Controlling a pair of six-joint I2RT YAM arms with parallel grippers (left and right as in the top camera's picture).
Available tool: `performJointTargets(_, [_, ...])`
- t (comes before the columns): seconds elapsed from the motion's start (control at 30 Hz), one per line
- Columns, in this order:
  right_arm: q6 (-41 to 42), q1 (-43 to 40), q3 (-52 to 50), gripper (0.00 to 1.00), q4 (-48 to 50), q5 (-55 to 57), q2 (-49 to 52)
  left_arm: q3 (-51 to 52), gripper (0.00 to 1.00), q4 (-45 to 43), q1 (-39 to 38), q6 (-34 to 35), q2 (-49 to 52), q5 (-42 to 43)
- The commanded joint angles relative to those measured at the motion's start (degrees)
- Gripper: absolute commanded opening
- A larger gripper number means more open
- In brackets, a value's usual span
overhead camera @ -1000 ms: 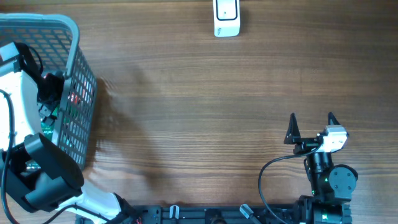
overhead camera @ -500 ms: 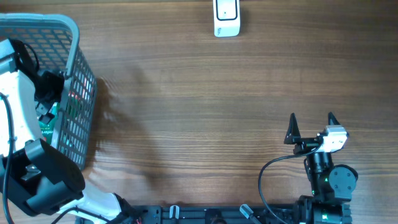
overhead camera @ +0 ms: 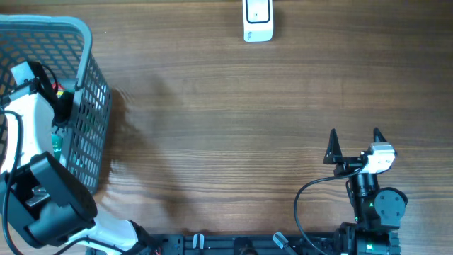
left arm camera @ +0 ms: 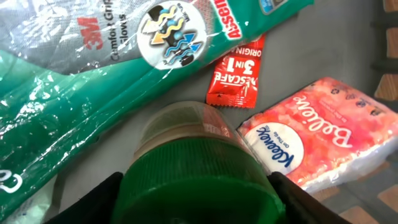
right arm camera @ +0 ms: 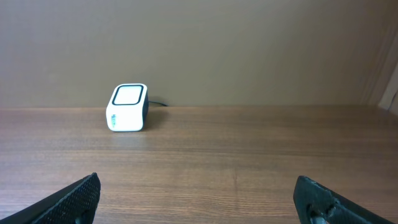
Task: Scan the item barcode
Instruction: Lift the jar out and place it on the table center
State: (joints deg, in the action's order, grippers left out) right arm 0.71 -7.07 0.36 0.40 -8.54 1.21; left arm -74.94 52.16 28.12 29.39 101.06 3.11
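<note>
Left tool straddles the jar at its green cap, fingers against its sides; whether the grip is firm, I cannot tell. Sitting in the basket, it could slip from the round cap or snag the mesh when lifted. Right tool gapes empty.

Most of the table lies bare, so I can pass freely between the basket at the far-left corner and the scanner at the far edge. The basket's mesh walls block any sideways entry. Inside it is cramped: a green-capped bottle fills the jaws of my left gripper, with a green packet, a red sachet and a tissue pack crowding it.
</note>
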Motion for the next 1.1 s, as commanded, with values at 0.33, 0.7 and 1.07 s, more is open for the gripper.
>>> performJointTargets(0.33, [-0.7, -0.1, -0.1, 1.0, 0.2, -0.2, -0.4, -14.4, 0.54, 6.1, -0.3, -2.0, -18.1, 0.9])
performJointTargets(0.7, [-0.7, -0.1, -0.1, 1.0, 0.2, -0.2, -0.4, -16.2, 0.54, -1.0, -25.3, -2.0, -29.6, 0.8])
performJointTargets(1.07, [-0.7, -0.1, -0.1, 1.0, 0.2, -0.3, -0.4, -16.2, 0.55, 4.7, -50.4, 1.6, 6.3, -0.8])
